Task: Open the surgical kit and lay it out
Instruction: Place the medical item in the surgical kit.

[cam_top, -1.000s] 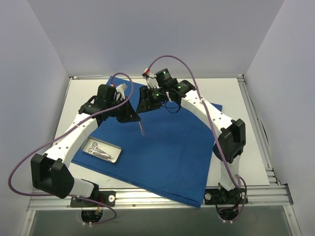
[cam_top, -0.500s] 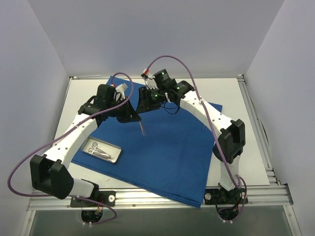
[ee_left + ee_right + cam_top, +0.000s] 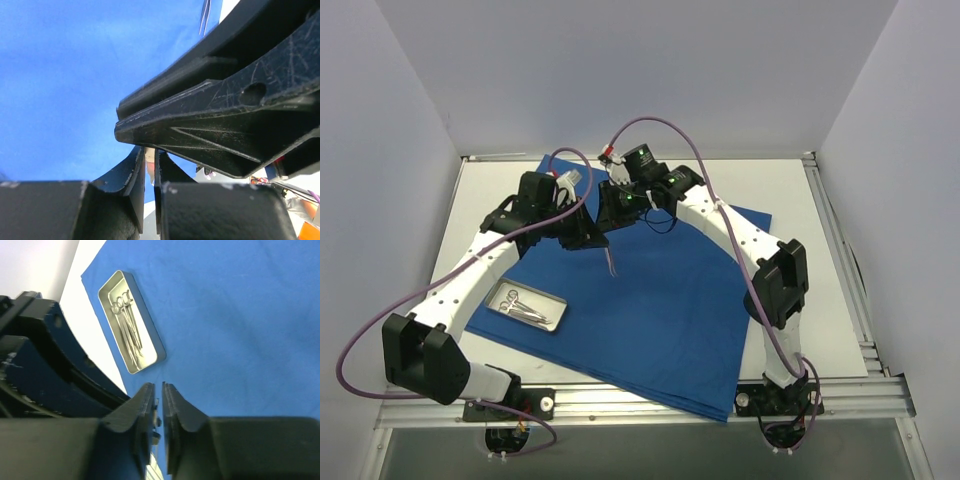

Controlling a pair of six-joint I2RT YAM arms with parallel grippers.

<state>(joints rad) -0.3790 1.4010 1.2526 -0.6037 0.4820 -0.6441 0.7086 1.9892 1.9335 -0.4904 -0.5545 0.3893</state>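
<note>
drape [image 3: 670,300]: blue cloth spread flat under both grippers; the opening looks done.
tray [image 3: 149,320]: on the drape, below and to the near-left of the left gripper [image 3: 588,238]; several instruments [image 3: 127,325] lie in it, not yet laid out.
held instrument [image 3: 610,262]: thin, silver, hanging beneath the left gripper, clear of the cloth.
left gripper: jaws nearly together, clamped on the held instrument.
right gripper [image 3: 157,386]: tip to tip with the left gripper, jaws a narrow slit; whether they grip anything I cannot tell.
remaining: set this piece down, then the others.
</note>
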